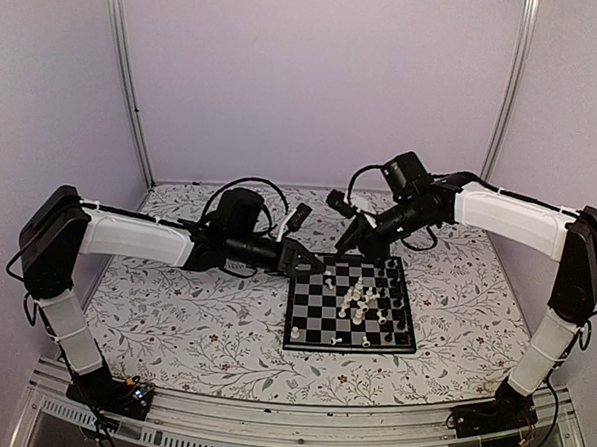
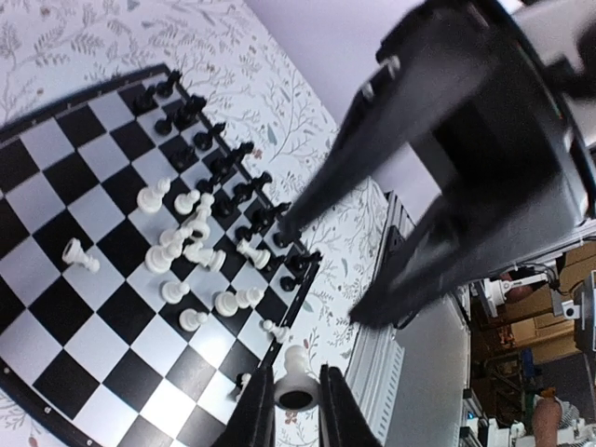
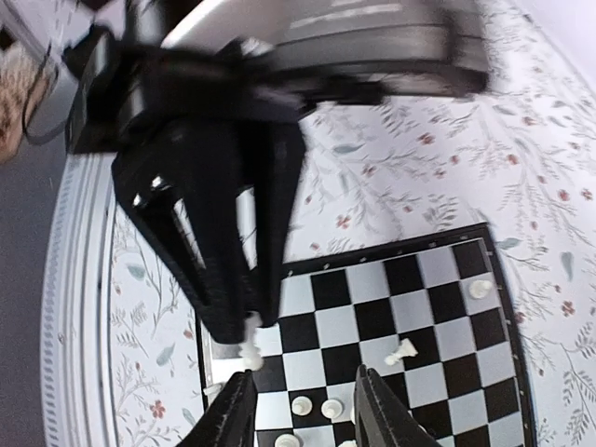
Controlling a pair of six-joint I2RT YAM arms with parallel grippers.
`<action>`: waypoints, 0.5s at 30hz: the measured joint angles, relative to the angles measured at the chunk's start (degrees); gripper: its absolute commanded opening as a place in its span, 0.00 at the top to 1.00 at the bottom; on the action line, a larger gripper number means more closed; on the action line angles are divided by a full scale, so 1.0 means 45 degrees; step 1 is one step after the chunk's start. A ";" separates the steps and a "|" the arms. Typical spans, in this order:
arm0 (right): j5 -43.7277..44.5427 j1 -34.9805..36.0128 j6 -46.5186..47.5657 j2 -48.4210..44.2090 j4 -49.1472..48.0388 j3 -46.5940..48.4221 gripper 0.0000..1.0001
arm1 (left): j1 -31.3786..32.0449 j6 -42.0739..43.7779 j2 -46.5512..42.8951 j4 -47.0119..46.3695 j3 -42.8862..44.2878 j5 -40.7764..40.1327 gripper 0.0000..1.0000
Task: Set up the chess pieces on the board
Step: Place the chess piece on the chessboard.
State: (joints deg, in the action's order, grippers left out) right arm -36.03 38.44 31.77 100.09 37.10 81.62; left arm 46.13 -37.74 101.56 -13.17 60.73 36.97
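Observation:
The board (image 1: 318, 320) lies right of centre on the floral table. White chess pieces (image 1: 359, 302) stand and lie bunched in its middle. Black pieces (image 1: 391, 278) crowd its far right side. My left gripper (image 1: 321, 269) hangs over the board's far left corner. In the left wrist view its fingers (image 2: 253, 410) press both sides of a white piece (image 2: 296, 377), held base towards the camera. The right wrist view shows that piece (image 3: 250, 343) under the left gripper (image 3: 244, 321). My right gripper (image 3: 303, 414) stands open and empty above the board (image 3: 349, 326), close beside the left one.
The two grippers almost meet over the board's far edge; the right gripper (image 2: 447, 158) fills the left wrist view as a dark blur. A lone white pawn (image 2: 79, 256) stands apart from the cluster. A metal rail (image 1: 298, 429) runs along the table's near edge, and walls close the back and sides.

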 measured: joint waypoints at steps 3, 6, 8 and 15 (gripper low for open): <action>-0.1093 -0.1511 -0.1263 -0.0515 -0.0695 0.0520 0.57 | 0.0000 -0.0311 -0.0622 -0.1375 -0.0374 -0.0578 0.89; -0.2647 -0.2739 -0.2958 -0.0651 -0.1608 0.1117 0.56 | 0.0000 -0.0685 -0.1166 -0.3089 -0.0743 -0.1161 0.89; -0.3793 -0.3274 -0.4119 -0.0641 -0.2244 0.1205 0.52 | 0.0000 -0.0903 -0.1297 -0.4163 -0.0889 -0.1506 0.89; -0.6965 -0.3016 -0.7198 0.0131 -0.3604 0.0952 0.52 | 0.0000 -0.1370 -0.1311 -0.6246 -0.1127 -0.2414 0.89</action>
State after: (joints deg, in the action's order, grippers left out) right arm -67.37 24.86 -0.62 100.68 20.88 85.91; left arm 46.13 -43.90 95.66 -41.28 55.66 26.11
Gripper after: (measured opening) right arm 0.484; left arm 0.124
